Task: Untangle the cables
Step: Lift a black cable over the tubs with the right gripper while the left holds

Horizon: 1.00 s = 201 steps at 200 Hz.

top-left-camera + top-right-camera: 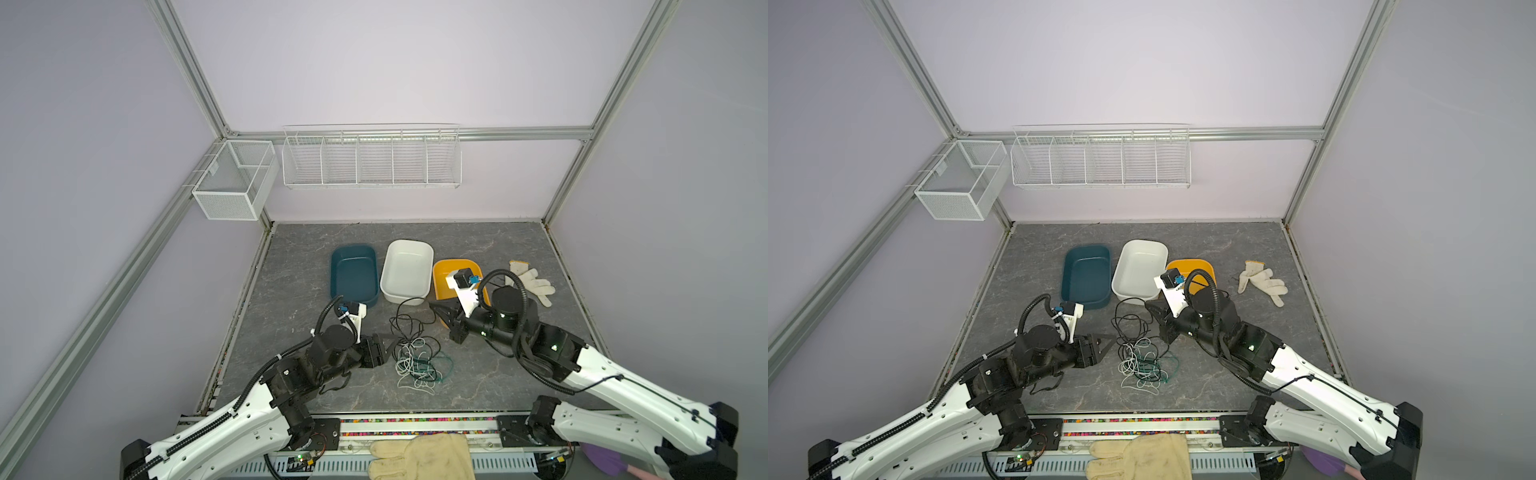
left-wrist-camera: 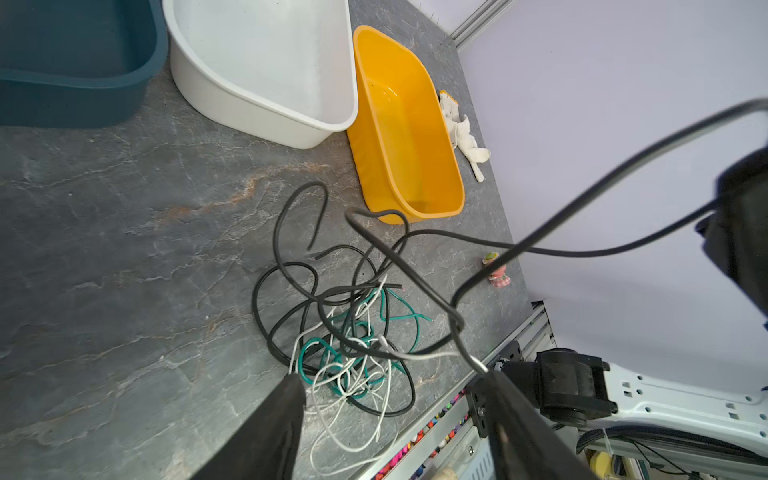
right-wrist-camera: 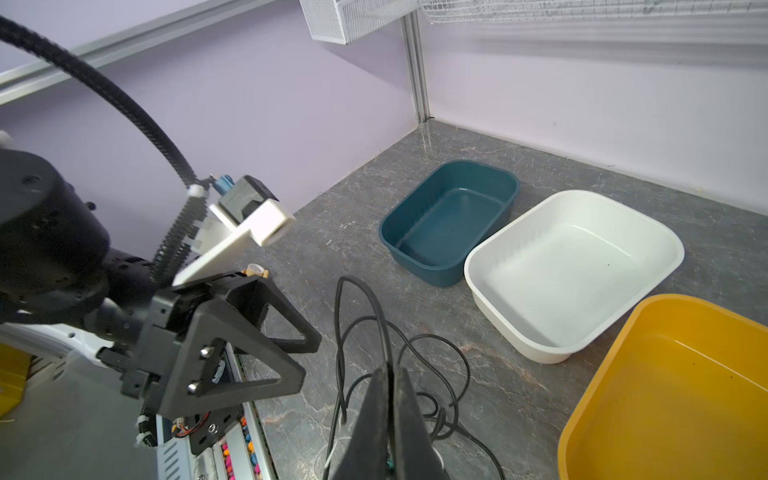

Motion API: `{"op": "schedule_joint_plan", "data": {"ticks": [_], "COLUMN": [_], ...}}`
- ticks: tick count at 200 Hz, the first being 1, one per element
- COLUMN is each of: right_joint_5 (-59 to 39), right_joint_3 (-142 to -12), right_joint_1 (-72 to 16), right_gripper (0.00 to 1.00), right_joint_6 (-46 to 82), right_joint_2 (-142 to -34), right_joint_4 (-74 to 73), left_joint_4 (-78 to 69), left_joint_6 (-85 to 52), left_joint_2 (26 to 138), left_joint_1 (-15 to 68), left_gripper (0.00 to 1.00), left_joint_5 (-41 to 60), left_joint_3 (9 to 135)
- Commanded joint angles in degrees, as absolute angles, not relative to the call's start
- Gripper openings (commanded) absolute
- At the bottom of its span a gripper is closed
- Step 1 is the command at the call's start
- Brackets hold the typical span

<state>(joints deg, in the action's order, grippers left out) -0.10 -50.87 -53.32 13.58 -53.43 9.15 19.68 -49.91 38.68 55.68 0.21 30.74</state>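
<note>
Evidently the step in hand is drawing the black cable (image 2: 582, 252) out of the knot. The cables (image 1: 415, 359) lie heaped on the middle of the table (image 1: 299, 270), toward 6 o'clock. Black loops sit at the heap's 12 o'clock, and the white cable (image 2: 353, 449) and green cable (image 2: 407, 318) at its 6. The right gripper (image 3: 390, 370), at 1 o'clock of the heap, has its jaws pinched on a raised black strand. The left gripper (image 2: 390, 378), at 9 o'clock, stands with jaws well apart and nothing clamped, though a strand seems to lean against one fingertip (image 2: 496, 386). To do it well, the left should close low on the white and green bunch and pin it. The right can then lift slowly toward 1 o'clock, pausing if the heap drags along.
</note>
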Motion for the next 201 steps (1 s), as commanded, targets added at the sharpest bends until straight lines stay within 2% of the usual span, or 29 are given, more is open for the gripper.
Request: {"op": "schedule_joint_plan", "data": {"ticks": [1, 99, 166, 186, 201], "right_joint_5": [-2.34, -6.63, -8.42, -8.78, -8.96], "right_joint_3": [-54.03, -61.25, -65.77, -66.42, -66.58], "right_joint_1": [-53.08, -53.29, -53.79, -54.04, -54.19], "right_gripper": [0.06, 0.06, 0.06, 0.06, 0.06], "right_joint_6": [12.61, 15.37, 16.22, 16.35, 16.60], "right_joint_2": [-52.59, -55.24, -58.35, -58.79, -58.89], "right_joint_4": [9.88, 9.86, 9.75, 9.74, 9.65], "left_joint_4": [17.97, -3.19, -12.49, -13.64, -14.15], "left_joint_6": [-50.75, -55.86, -57.63, -57.57, -57.75], "left_joint_2": [39.27, 46.13, 50.53, 52.56, 53.08], "left_joint_1": [55.81, 55.81, 55.81, 55.90, 55.90], "left_gripper": [0.68, 0.70, 0.71, 0.66, 0.58], "left_joint_5": [-0.62, 5.17, 9.51, 10.72, 10.44], "left_joint_3": [28.12, 20.79, 19.22, 19.64, 19.36]}}
